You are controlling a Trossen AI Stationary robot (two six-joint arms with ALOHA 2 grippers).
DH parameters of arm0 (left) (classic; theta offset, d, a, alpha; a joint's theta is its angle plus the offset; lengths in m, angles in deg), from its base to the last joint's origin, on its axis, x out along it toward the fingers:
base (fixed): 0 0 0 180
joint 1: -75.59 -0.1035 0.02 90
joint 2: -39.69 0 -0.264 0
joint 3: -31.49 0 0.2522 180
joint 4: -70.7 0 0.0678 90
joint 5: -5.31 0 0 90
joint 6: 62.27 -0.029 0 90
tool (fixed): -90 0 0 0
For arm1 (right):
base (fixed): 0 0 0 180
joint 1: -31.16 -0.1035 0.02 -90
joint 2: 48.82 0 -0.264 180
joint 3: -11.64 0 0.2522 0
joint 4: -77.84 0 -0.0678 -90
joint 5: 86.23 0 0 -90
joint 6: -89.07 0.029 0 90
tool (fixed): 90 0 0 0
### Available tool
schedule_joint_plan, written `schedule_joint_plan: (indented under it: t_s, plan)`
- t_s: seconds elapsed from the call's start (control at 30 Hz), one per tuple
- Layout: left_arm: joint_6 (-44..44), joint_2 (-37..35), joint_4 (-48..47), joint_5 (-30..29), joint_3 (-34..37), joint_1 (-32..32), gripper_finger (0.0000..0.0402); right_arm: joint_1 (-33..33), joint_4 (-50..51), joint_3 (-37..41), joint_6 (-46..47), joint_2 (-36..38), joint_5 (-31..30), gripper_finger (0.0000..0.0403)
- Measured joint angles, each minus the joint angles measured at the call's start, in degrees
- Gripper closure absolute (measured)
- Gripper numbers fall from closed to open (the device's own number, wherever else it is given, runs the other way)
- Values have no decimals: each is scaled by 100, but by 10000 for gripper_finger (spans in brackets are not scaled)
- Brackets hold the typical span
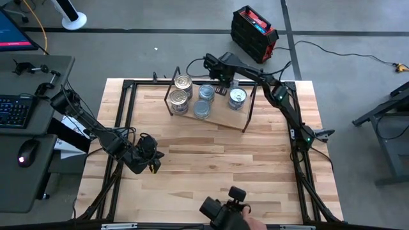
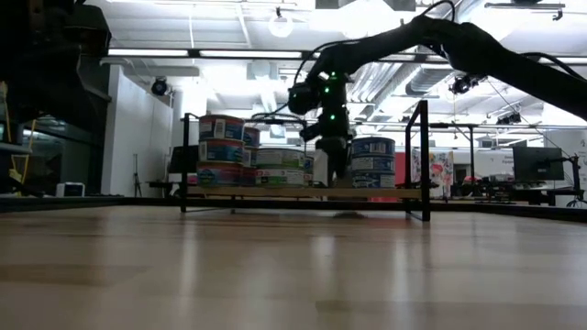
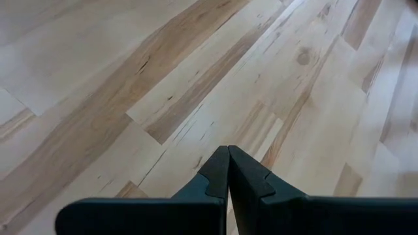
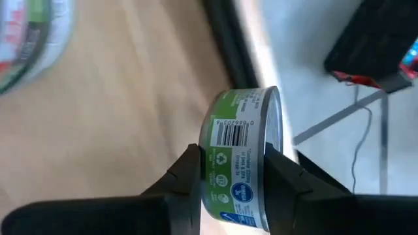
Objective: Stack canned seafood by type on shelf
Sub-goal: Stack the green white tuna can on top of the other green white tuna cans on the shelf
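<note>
The shelf (image 1: 223, 116) is a light board with black wire uprights at the table's far middle. On it stand stacks of tins: gold-lidded ones (image 1: 183, 82) on its left, silver-blue ones (image 1: 206, 91) in the middle and another (image 1: 237, 97) on its right. In the low view the left stack (image 2: 220, 151) is three high. My right gripper (image 4: 233, 156) hangs over the shelf's far edge (image 1: 220, 80), shut on a green-labelled tin (image 4: 238, 150). My left gripper (image 3: 228, 151) is shut and holds nothing, low over the bare table left of centre (image 1: 153, 163). My right gripper pinches the green-labelled tin between its two fingers, one finger (image 4: 189, 176) on each flat face, so the labelled side wall (image 4: 228, 134) faces the wrist camera. The fingers point down from above (image 2: 332, 156). The tin stands on edge; whether it touches the board I cannot tell.
A black frame bar (image 4: 228, 39) runs just beyond the shelf's far edge. Another tin (image 4: 32, 39) stands close beside the held one. Bare tabletop (image 1: 211, 160) stretches between the shelf and the near edge. A person's hand holds a black device at the near edge.
</note>
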Motion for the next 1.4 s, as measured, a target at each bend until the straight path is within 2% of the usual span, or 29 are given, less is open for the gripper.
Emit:
schedule_joint_plan:
  t_s: [0.27,0.4,0.5,0.67,0.73,0.87,1.1,1.23,1.4]
  plan:
    - [-118,0,5,0,0,0,401,25,-525,-46,147,640,-111,316]
    - [-199,0,-8,-1,0,0,401,-113,-914,-46,335,1044,261,316]
    - [-198,0,-61,-2,0,0,401,-384,-1011,-62,371,1396,679,316]
    - [-266,0,-80,-2,0,0,401,-1253,-872,-62,37,1759,681,316]
    - [-324,0,-77,-7,0,0,401,-1699,-879,-66,-212,1816,434,316]
    - [-386,0,-79,-50,0,-2,401,-2430,-1182,291,-927,1781,-749,316]
    - [-345,-2,-76,-62,0,-1,401,-2591,-2340,1779,-1117,1755,-2218,316]
    - [-329,0,-75,-61,0,0,401,-2498,-3015,2280,-1126,1753,-2313,316]
    - [-301,0,-73,-61,0,-1,401,-2452,-3537,2330,-1225,1753,-2219,316]
